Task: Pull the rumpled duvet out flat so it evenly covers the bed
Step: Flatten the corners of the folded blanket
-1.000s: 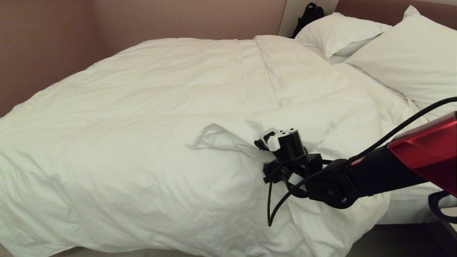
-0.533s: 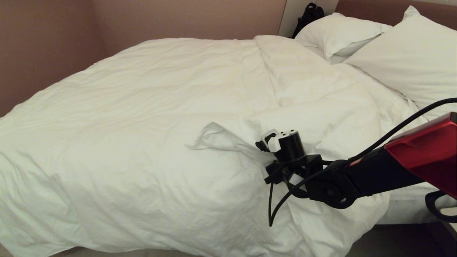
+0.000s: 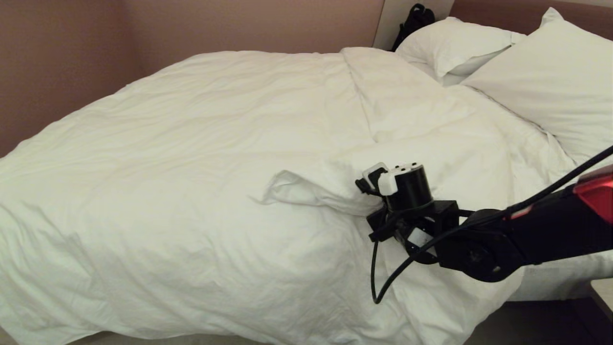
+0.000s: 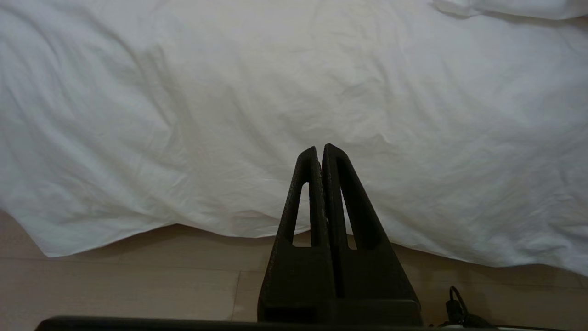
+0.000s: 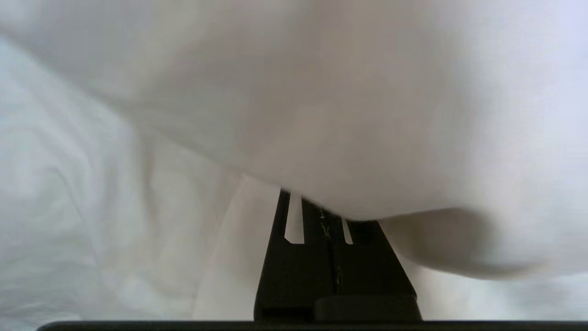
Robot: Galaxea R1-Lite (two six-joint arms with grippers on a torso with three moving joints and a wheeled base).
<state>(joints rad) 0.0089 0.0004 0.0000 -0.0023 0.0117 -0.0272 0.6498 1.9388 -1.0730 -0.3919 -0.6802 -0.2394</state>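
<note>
Head view shows the right gripper (image 3: 371, 203) clamped on a duvet (image 3: 201, 158) fold, the uncovered mattress side of the bed (image 3: 550, 285) just beyond it. Pulling that way looks right. The left gripper (image 4: 320, 154), pressed together and empty, hangs farther off by the duvet's hanging edge.

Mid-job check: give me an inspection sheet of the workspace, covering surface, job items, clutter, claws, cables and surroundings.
Surface: bed, bare sheet showing at its near right side.
Job's things: duvet rumpled, a raised fold beside the right claw; near edge hangs toward the floor.
Clutter: two pillows at the head; black bag behind them.
Claws: right claw shut on the duvet fold; left claw shut, empty, off the bed's near edge.
Cables: black cable loops from the right arm over the duvet.
Surroundings: brown wall.
</note>
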